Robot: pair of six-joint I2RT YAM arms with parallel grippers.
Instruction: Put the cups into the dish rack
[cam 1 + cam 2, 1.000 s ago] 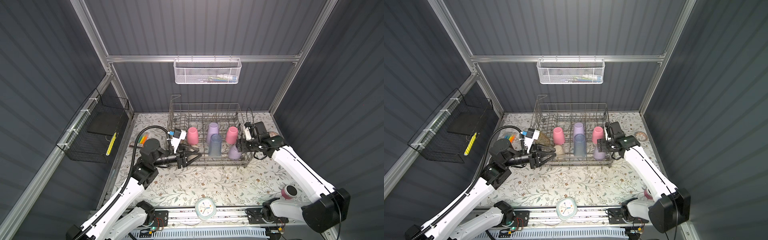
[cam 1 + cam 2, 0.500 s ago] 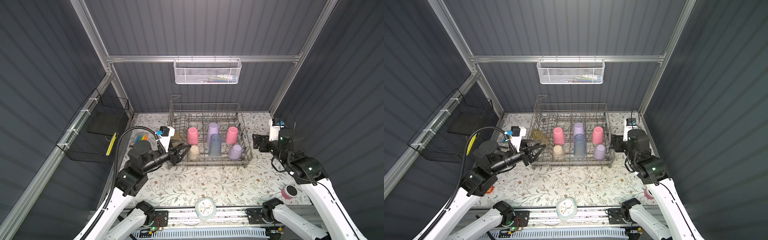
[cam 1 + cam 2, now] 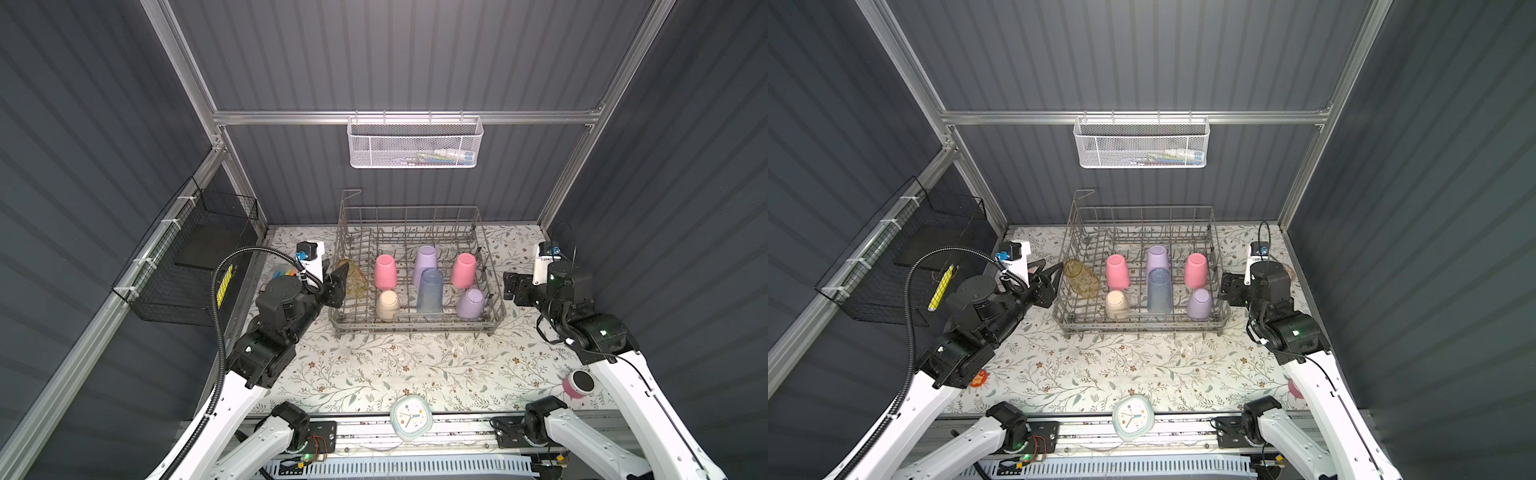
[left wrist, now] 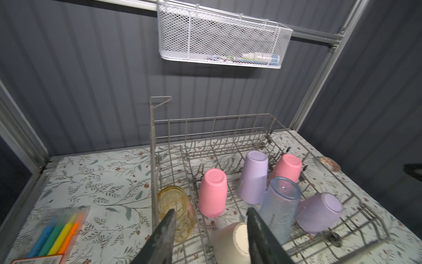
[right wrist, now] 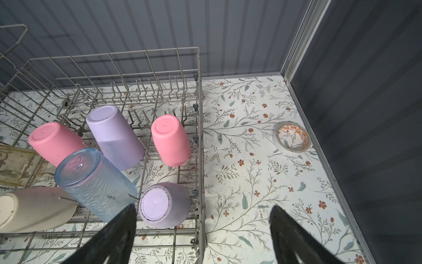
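In both top views the grey wire dish rack [image 3: 415,328] holds all the cups I see. Bottoms up on the tines stand two pink cups [image 3: 385,272] [image 3: 463,270], two lilac cups [image 3: 426,264] [image 3: 470,303], a beige cup [image 3: 387,304] and a tall blue cup [image 3: 430,290]. A yellowish glass [image 3: 1081,278] lies tilted at the rack's left end. My left gripper [image 4: 211,210] hangs open and empty just outside the rack's left side. Off the rack's right side, my right gripper [image 5: 204,206] is wide open with nothing in it.
A white mesh basket [image 3: 415,143] hangs on the back wall and a black wire basket [image 3: 187,266] on the left wall. A clock [image 3: 411,417], a pink cylinder [image 3: 577,384], a tape roll [image 5: 292,137] and a marker pack [image 4: 57,230] lie on the floral mat.
Both grippers have drawn back out of the rack, the left one leftward from the beige cup and the right one rightward from the front lilac cup. The cups stayed put.
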